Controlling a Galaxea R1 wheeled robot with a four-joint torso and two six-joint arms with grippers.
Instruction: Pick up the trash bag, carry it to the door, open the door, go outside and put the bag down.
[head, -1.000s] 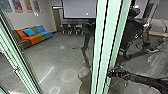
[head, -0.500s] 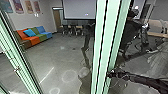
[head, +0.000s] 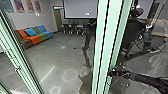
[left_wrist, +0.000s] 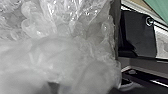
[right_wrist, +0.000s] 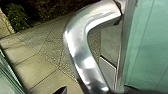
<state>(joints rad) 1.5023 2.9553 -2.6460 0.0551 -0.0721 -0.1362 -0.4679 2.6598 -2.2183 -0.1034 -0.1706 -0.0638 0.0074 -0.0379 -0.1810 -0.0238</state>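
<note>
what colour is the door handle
Shiny silver; the handle shows best in the right wrist view.

"What's cut off?"
"The screen (head: 80, 8) at its top, and the door handle (right_wrist: 76, 47) at one end."
"And the trash bag (left_wrist: 57, 55)?"
"It overruns the left wrist view, nearest folds blurred. The far chairs (head: 73, 29) are too small to tell apart."

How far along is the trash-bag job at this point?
Pickup looks done: the translucent, crumpled plastic bag is up close in the left wrist view. Opening the greenish glass door seems in hand: the curved, shiny metal handle is close in the right wrist view; how far it is open is unclear. Remaining: going outside, where pale slab paving shows, and setting the bag down.
</note>
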